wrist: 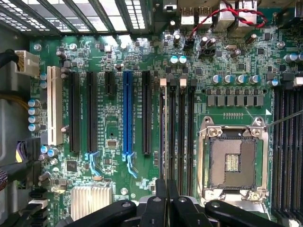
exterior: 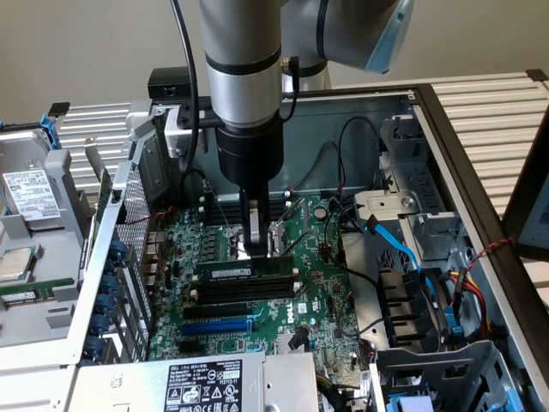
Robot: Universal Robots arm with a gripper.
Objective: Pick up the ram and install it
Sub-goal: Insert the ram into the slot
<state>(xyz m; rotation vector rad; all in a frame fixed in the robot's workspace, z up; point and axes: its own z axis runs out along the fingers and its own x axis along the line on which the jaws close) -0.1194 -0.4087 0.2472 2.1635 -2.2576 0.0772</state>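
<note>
The gripper [exterior: 255, 247] is hanging just beside the CPU socket [exterior: 276, 239], its jaws pressed together and pinching the ram. The ram [exterior: 244, 270] is held upright above the slots beside that socket, right between the fingertips.

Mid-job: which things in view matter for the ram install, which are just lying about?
Job: ram, held over the black memory slots; shut end effector gripping it.
Lying about: blue expansion slot; CPU socket; blue cable; hard drive.
</note>
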